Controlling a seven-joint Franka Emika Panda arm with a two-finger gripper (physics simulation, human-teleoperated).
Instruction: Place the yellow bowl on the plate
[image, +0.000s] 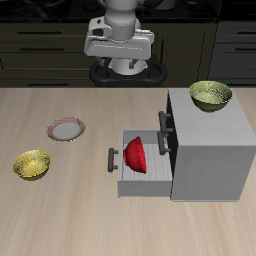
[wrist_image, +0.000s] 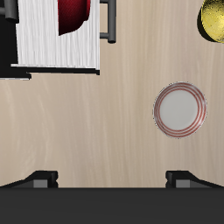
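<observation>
The gripper (image: 120, 62) hangs high at the table's back, jaws spread, empty. In front of it and to the left lies the plate (image: 66, 129); the bowl (image: 31, 164) sits just beyond, nearer the front edge. Best descend over the bowl's rim and pinch one wall squarely.

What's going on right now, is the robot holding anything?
Gripper open, empty, high at table's back. Yellow bowl untouched on table, apart from plate. Nothing between them.
</observation>
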